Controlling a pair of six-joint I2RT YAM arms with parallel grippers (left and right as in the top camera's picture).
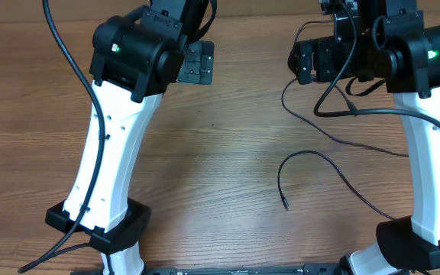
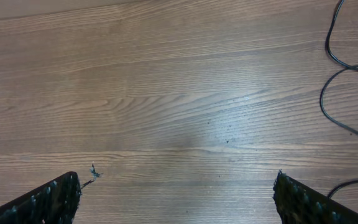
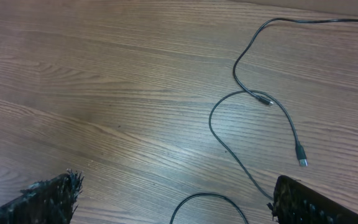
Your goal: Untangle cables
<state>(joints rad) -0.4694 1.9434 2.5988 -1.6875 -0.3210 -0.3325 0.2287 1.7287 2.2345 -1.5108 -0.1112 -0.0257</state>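
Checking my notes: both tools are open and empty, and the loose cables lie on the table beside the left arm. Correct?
No. The overhead view shows the cables lying beside the right arm, not the left. The left tool and right tool are indeed open and empty.

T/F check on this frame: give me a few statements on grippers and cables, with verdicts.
1. One of the cables ends in a silver-tipped plug lying free on the table. True.
2. The left gripper and the right gripper are both open. True.
3. The left gripper holds a cable. False: nothing is between its fingers, and only bare wood lies below them.
4. The cables lie on the left arm's side of the table. False: the overhead view shows them on the right arm's side.
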